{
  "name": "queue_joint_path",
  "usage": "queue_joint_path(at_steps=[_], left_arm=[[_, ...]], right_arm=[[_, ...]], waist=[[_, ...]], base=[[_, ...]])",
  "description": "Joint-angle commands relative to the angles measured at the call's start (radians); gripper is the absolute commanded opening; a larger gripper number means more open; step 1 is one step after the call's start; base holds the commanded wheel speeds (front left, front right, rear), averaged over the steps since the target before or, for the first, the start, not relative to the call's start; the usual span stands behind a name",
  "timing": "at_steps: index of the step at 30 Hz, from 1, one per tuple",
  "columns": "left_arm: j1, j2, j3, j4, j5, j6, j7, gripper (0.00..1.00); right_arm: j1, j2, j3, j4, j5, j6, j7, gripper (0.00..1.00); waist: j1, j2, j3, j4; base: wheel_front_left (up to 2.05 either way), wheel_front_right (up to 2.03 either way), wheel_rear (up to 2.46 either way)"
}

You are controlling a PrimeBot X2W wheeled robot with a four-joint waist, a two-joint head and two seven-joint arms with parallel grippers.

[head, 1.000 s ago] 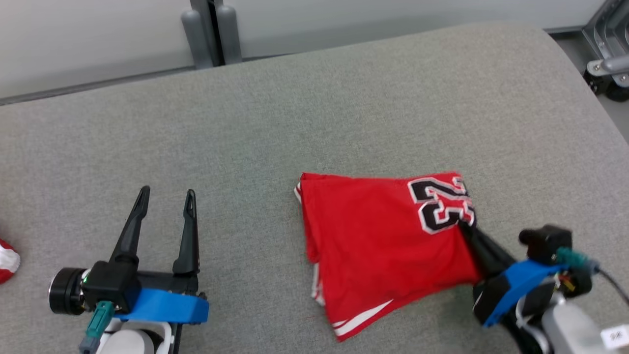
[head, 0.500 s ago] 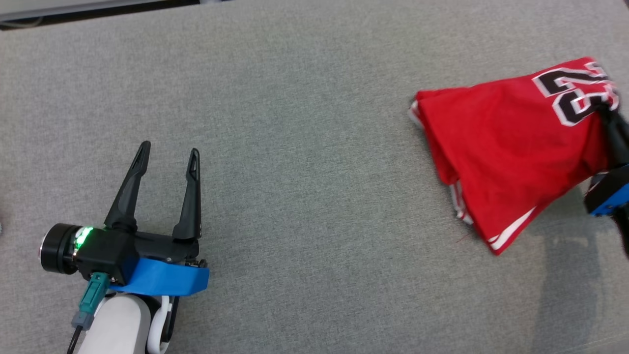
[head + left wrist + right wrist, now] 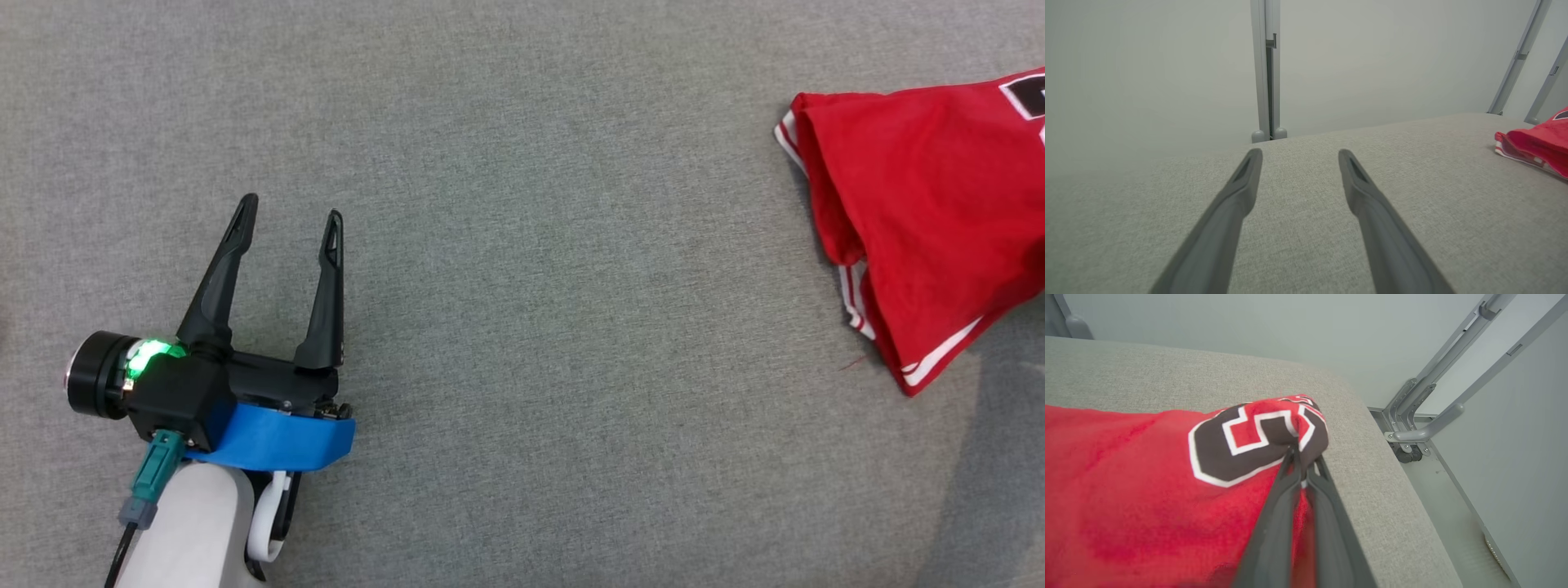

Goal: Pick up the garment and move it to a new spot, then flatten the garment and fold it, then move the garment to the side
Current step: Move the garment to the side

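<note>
Well, from the head the left tool [image 3: 291, 208] has its fingers [image 3: 219, 278] spread wide over the grey table [image 3: 571, 327], the red garment [image 3: 922, 212] lying well apart at the right edge. Along the left wrist, those spread fingers point across the table toward a pale wall [image 3: 1147, 73], the garment off to the right. Along the right wrist, the right tool [image 3: 1304, 457] is pinched closed on the garment's numbered corner
</note>
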Motion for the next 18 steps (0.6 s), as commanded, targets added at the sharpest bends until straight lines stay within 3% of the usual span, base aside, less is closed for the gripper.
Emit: queue_joint_path(at_steps=[1,2,6,7,14,18], left_arm=[[-0.023,0.002,0.000,0.001,0.005,-0.002,-0.003,1.00],[-0.025,0.002,0.000,0.003,0.005,-0.002,-0.004,1.00],[-0.030,-0.002,-0.002,0.010,0.002,-0.006,-0.007,1.00],[-0.031,-0.003,-0.002,0.011,0.001,-0.006,-0.008,1.00],[-0.027,-0.011,-0.003,0.032,-0.008,-0.008,-0.009,1.00],[0.004,-0.016,0.000,0.052,-0.009,-0.002,-0.010,1.00]], right_arm=[[-0.013,-0.003,-0.016,-0.003,-0.018,-0.001,0.001,0.00],[-0.010,0.003,-0.025,-0.003,-0.034,0.000,0.007,0.00],[0.014,0.032,-0.082,-0.020,-0.128,0.000,0.024,0.52],[0.022,0.044,-0.101,-0.027,-0.153,-0.001,0.030,1.00],[0.095,0.132,-0.226,-0.115,-0.276,-0.001,0.030,1.00],[0.176,0.198,-0.240,-0.200,-0.264,0.000,-0.008,1.00]], waist=[[-0.0001,-0.0002,0.007,0.006],[-0.0001,-0.0002,0.010,0.008],[-0.0001,-0.0002,0.017,0.015],[-0.0001,-0.0002,0.017,0.016],[-0.0001,-0.0002,-0.009,0.024],[-0.0001,-0.0002,-0.058,0.031]], base=[[0.00,0.00,0.00],[0.00,0.00,0.00],[0.00,0.00,0.00],[0.00,0.00,0.00],[0.00,0.00,0.00],[0.00,0.00,0.00]])
